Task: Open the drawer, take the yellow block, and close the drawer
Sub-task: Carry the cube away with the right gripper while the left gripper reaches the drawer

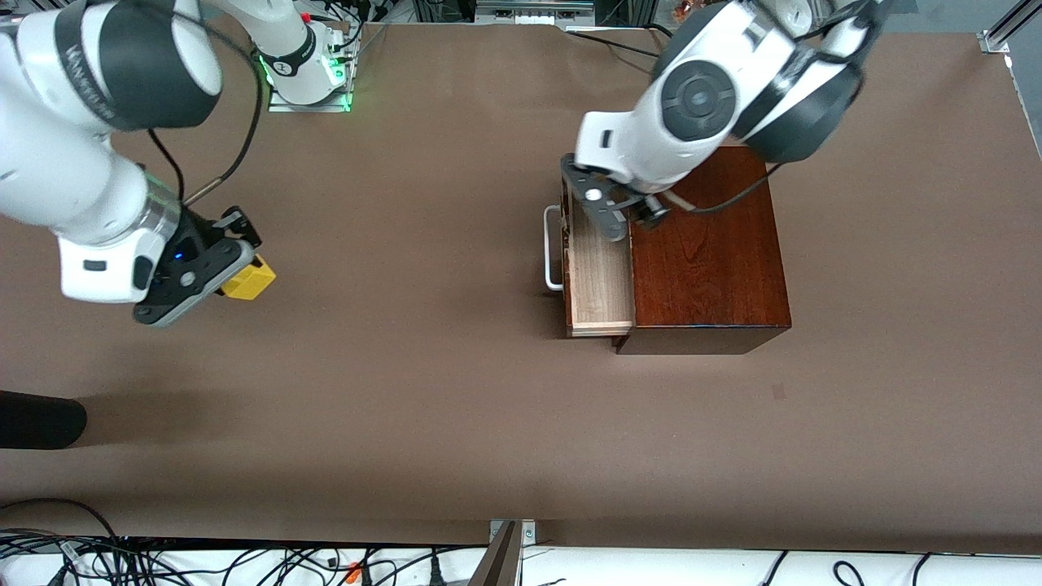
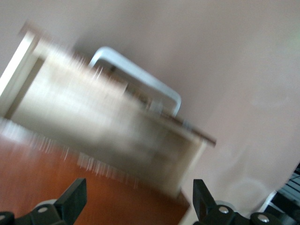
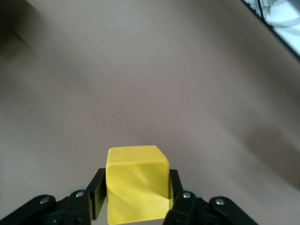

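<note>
The drawer of the dark reddish-brown box stands pulled open toward the right arm's end, its pale interior bare and its white handle out front. My left gripper is open and empty, over the drawer's end farther from the front camera, at the box's edge. The left wrist view shows the drawer, the handle, and the box top, all blurred, and my left gripper, sharp. My right gripper is shut on the yellow block, high above the table toward the right arm's end. The right wrist view shows the block between my right gripper fingers.
A black rounded object lies at the table's edge at the right arm's end, nearer the front camera. Cables and a metal bracket run along the front edge. The right arm's base stands at the top.
</note>
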